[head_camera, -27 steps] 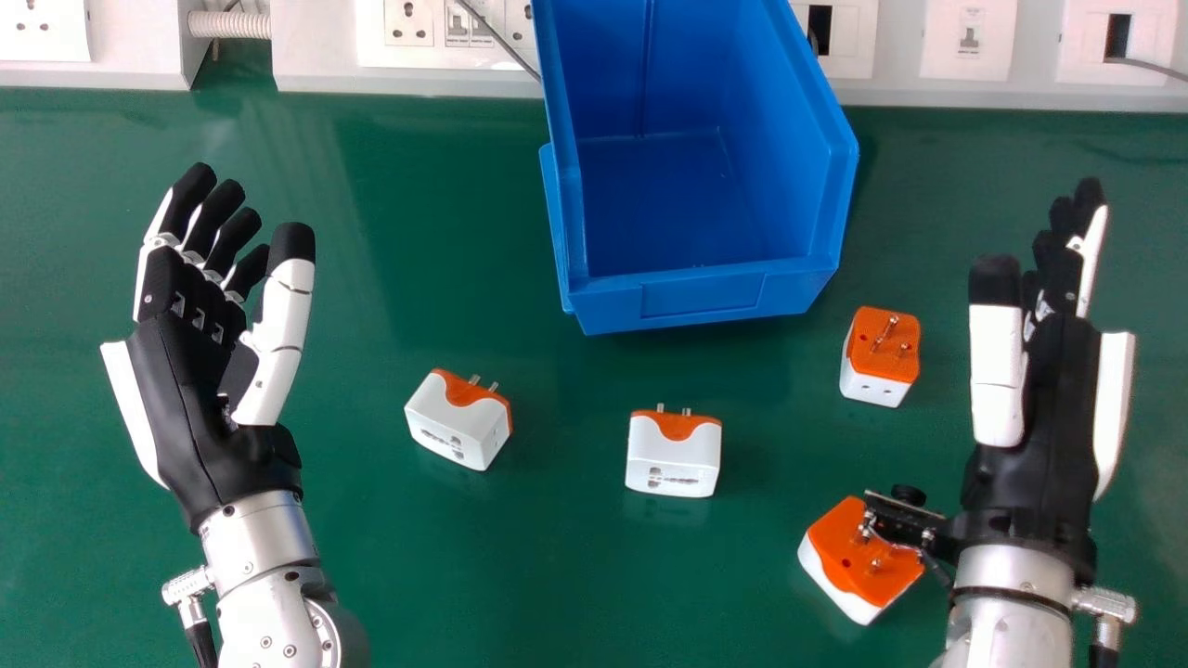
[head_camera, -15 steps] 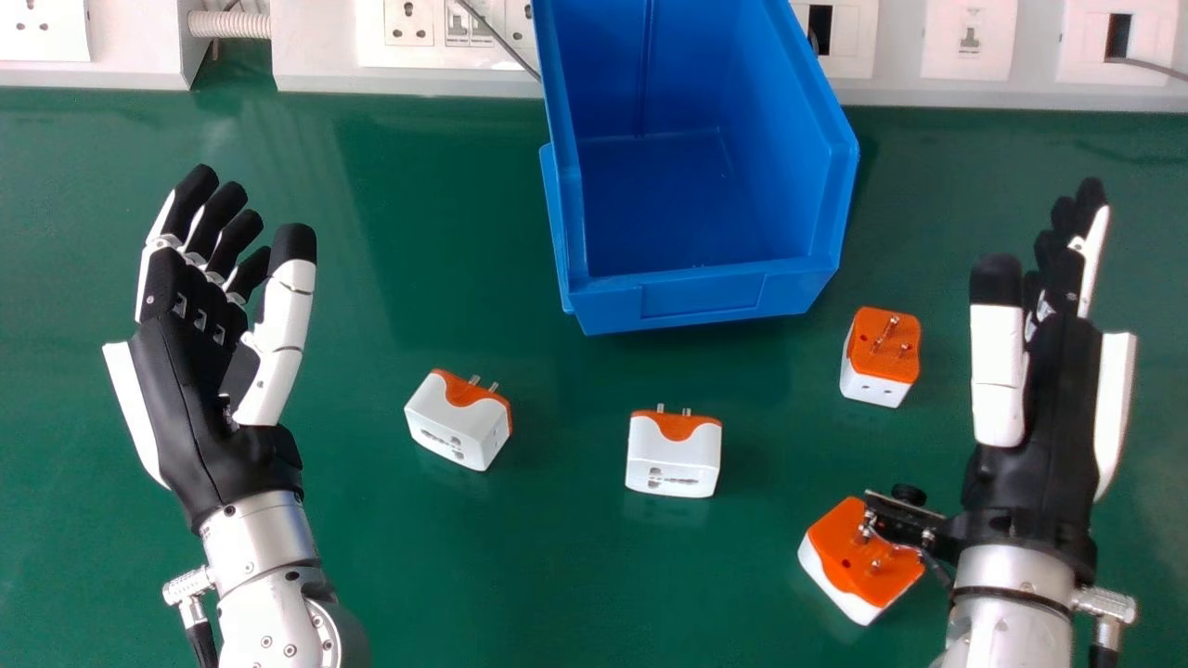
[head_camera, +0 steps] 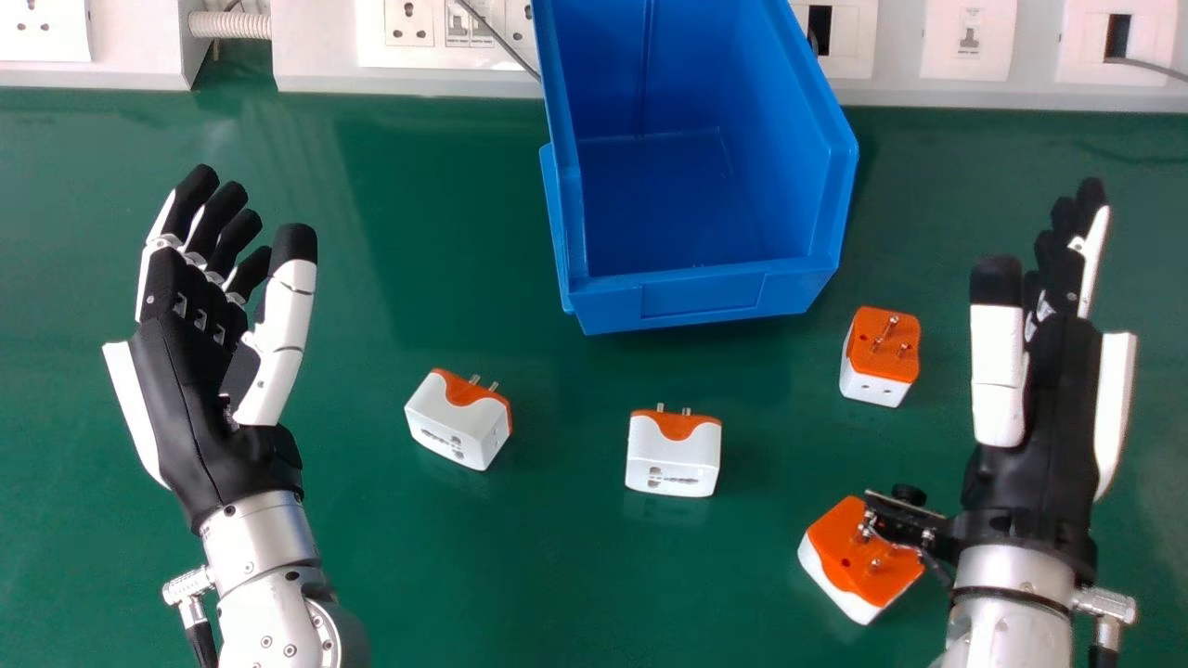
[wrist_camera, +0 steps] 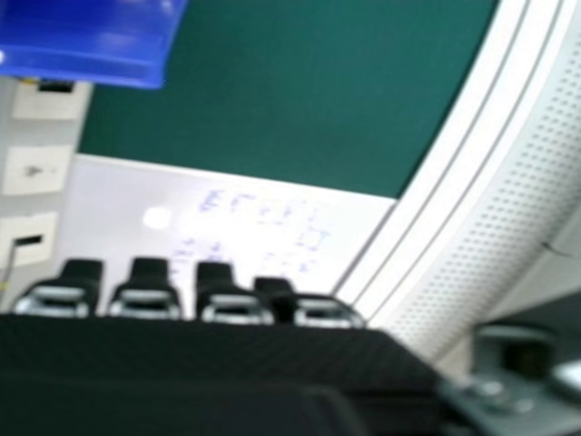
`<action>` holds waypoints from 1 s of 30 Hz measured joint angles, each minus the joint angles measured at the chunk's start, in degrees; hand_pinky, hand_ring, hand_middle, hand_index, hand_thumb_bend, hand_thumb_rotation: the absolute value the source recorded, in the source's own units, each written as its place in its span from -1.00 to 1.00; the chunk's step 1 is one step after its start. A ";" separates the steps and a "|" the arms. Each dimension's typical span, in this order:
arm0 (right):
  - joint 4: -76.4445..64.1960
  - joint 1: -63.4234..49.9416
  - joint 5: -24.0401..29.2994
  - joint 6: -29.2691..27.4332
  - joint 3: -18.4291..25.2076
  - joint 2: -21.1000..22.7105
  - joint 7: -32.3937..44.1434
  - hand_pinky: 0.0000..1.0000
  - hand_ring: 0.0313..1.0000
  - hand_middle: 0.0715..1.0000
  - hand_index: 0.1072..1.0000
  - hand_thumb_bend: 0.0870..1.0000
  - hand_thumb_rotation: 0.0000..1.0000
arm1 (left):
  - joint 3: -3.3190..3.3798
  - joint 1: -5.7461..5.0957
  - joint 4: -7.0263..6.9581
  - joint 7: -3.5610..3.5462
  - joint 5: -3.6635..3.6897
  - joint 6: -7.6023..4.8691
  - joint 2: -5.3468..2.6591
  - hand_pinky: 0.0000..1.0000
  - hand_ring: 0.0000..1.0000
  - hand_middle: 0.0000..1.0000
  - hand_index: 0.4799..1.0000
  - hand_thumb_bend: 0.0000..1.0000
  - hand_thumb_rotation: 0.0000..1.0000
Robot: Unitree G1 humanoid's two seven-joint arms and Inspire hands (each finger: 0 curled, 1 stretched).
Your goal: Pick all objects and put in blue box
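Just left of my straight-fingered, empty right hand sits a boxy orange-and-white plastic plug adapter; a second adapter lies by my wrist, a third adapter and fourth adapter towards my relaxed left hand. Ahead-left stands the blue plastic box. Picking seems unstarted; next I should lower and grasp one

You see a smooth, softly glossy desk under plug adapters of smooth plastic with shiny metal pins. Your box looks like smooth plastic with a mild sheen. The fingers have matt tips; the silver forearms look metallic.
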State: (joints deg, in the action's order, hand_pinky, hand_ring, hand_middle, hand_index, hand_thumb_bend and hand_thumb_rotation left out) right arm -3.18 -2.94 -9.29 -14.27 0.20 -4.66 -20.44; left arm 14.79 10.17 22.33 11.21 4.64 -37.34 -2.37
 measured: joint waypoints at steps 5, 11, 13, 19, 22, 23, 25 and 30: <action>0.00 0.00 -0.01 0.00 -0.01 0.00 0.00 1.00 1.00 1.00 1.00 0.70 1.00 | 0.00 0.00 0.00 -0.03 0.00 0.00 0.00 0.56 0.62 0.63 0.25 0.36 -0.24; 0.00 -0.01 -0.03 0.00 0.00 0.00 -0.01 1.00 1.00 1.00 1.00 0.70 1.00 | 0.00 0.00 0.00 -0.03 0.00 0.00 0.01 0.55 0.62 0.63 0.25 0.37 -0.23; 0.00 -0.03 -0.10 0.00 -0.01 0.00 -0.02 1.00 1.00 1.00 1.00 0.70 1.00 | 0.00 0.00 0.00 -0.03 0.00 0.00 0.01 0.55 0.62 0.63 0.25 0.37 -0.23; 0.00 -0.03 -0.56 0.02 -0.19 0.03 0.00 1.00 1.00 1.00 1.00 0.70 1.00 | 0.00 0.00 0.00 -0.04 0.01 0.00 0.00 0.55 0.61 0.62 0.25 0.37 -0.23; 0.04 -0.01 -0.81 0.13 -0.39 0.19 0.10 1.00 1.00 1.00 1.00 0.70 1.00 | -0.01 0.00 0.00 -0.04 0.01 0.00 0.00 0.55 0.61 0.62 0.25 0.37 -0.23; 0.07 -0.01 -1.05 0.33 -0.45 0.38 0.30 1.00 1.00 1.00 1.00 0.71 1.00 | -0.01 0.00 0.00 -0.04 0.01 0.00 0.00 0.55 0.61 0.62 0.25 0.37 -0.23; 0.07 0.00 -2.16 1.61 -0.68 0.67 1.05 1.00 1.00 1.00 1.00 0.71 1.00 | -0.04 0.00 -0.01 -0.04 0.01 0.00 -0.01 0.55 0.61 0.62 0.25 0.37 -0.23; -2.31 -0.28 -4.70 7.68 -2.62 3.39 6.10 1.00 1.00 1.00 1.00 0.73 1.00 | -0.06 0.01 0.04 -0.10 0.02 -0.01 -0.01 0.54 0.61 0.62 0.25 0.37 -0.23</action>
State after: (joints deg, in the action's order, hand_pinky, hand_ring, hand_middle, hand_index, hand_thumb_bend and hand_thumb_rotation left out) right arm -5.50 -3.23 -13.99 -6.59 -2.41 -1.27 -14.34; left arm 14.73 10.18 22.37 11.12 4.66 -37.35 -2.38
